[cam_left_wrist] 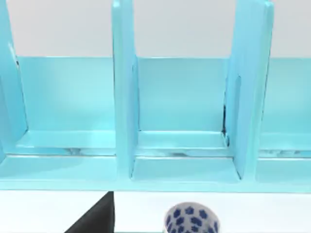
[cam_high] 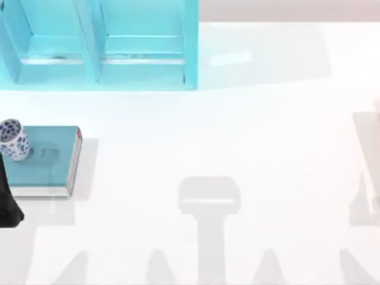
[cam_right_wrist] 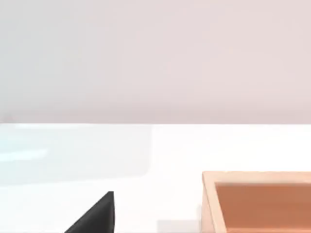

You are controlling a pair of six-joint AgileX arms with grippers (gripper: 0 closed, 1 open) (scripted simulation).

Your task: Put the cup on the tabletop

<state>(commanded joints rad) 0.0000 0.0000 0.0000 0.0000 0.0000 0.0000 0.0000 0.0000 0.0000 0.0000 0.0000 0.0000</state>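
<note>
You're looking across the white tabletop [cam_right_wrist: 175, 150] toward a plain pale wall [cam_right_wrist: 155, 58]. An open orange-brown box [cam_right_wrist: 257, 201] sits on it, and a dark fingertip [cam_right_wrist: 97, 216] of your right gripper juts into the frame.

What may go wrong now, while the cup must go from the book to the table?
1. The cup stands at the left edge of the book, near the top view's left border; a nudge might tip it off.
2. The left arm is close beside the cup and may knock it on approach.
3. The shelf stands behind, limiting room for a lift.
</note>
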